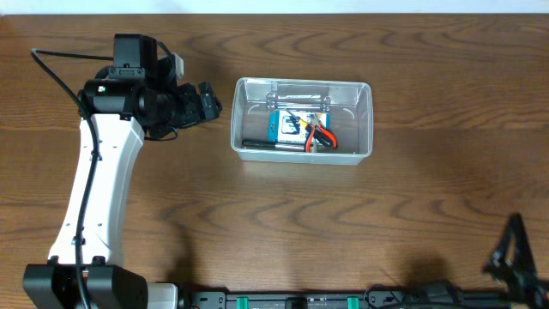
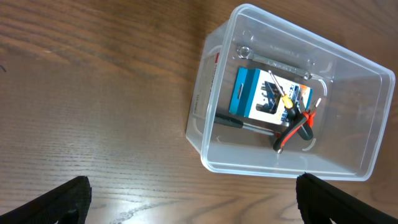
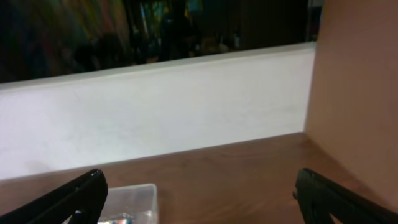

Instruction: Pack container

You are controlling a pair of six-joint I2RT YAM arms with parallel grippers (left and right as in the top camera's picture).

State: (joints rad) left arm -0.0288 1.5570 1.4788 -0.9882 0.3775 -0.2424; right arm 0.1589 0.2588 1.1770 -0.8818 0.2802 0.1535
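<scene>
Brown wood-grain table (image 1: 412, 215) runs under everything you see, and the container (image 1: 302, 83) stands on it upright, open side up. Your left gripper (image 1: 208, 101) hangs just beside the container's left short wall, not touching it and pointing toward it. In the left wrist view its black fingertips (image 2: 65, 202) sit wide apart at the bottom corners with nothing between them, and the container lies ahead of them, clear of both.

Inside the container a blue-and-white box (image 2: 255, 93) lies flat on the floor. Red-handled pliers (image 2: 295, 127) rest across one end of the box. A silvery wrench (image 2: 273, 62) lies along the container's far wall, and a black-handled screwdriver (image 2: 230, 120) lies along its near wall.

Your right gripper (image 3: 199, 202) is well apart from the container, fingers spread and holding nothing. Only a corner of the container shows low in the right wrist view, near the left finger.
</scene>
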